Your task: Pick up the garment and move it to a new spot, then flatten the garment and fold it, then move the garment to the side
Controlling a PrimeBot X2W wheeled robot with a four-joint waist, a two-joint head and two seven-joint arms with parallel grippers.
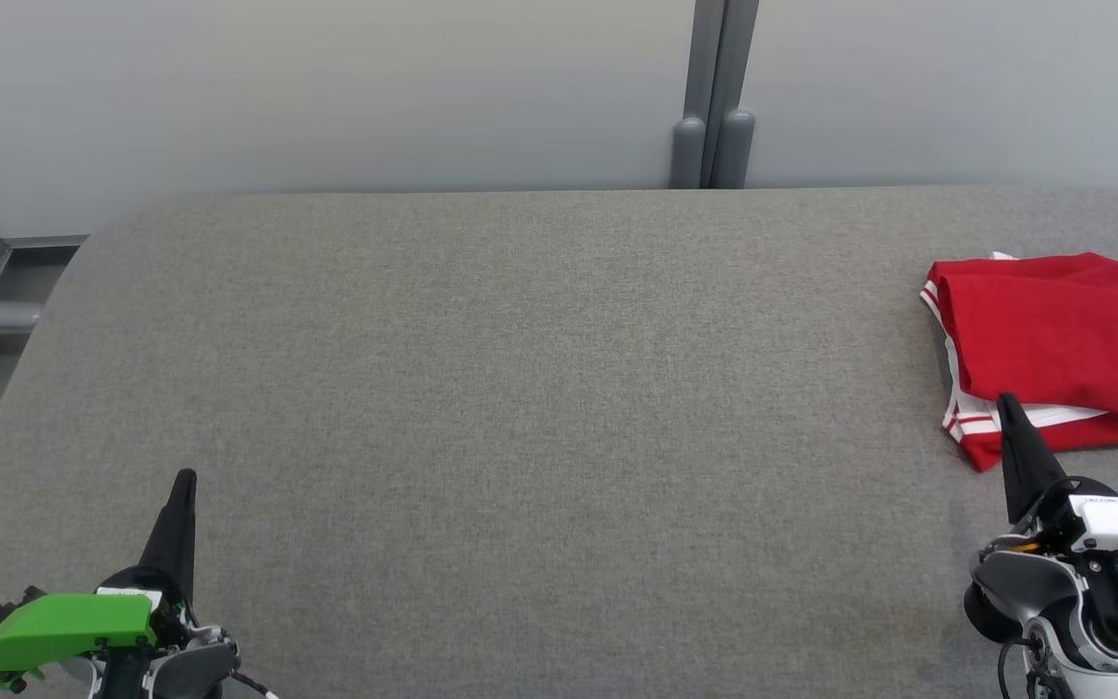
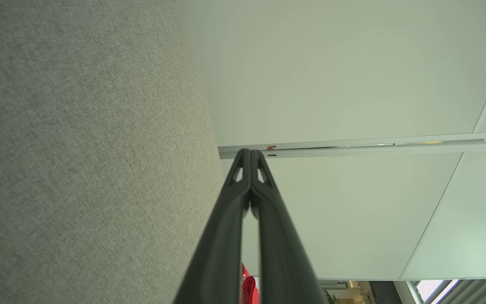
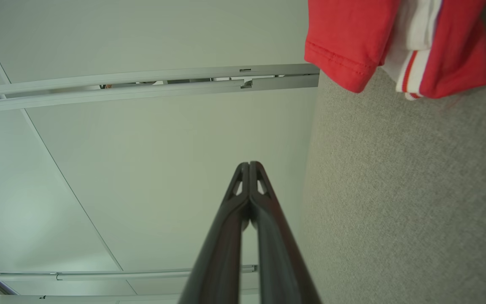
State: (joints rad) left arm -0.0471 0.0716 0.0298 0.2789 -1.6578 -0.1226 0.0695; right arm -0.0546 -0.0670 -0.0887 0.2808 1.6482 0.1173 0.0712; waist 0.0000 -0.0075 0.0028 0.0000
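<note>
On the right of the grey table (image 1: 520, 388), a folded garment (image 1: 1054, 340) is laid; left gripper (image 1: 185, 477) and right gripper (image 1: 1005, 400) are clenched, grasping nothing.

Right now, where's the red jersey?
Head view: the red jersey lies folded at the far right of the grey table, just ahead of the shut right hand and partly cut off by the frame edge.

The garment (image 1: 1054, 340) lies on the table (image 1: 520, 388), just ahead of the right gripper (image 1: 1005, 400) and to its right. The left gripper (image 1: 186, 476) sits over the table's near part, well apart from the garment, which lies to its right. A post (image 1: 714, 97) stands behind the table, ahead of both grippers.
</note>
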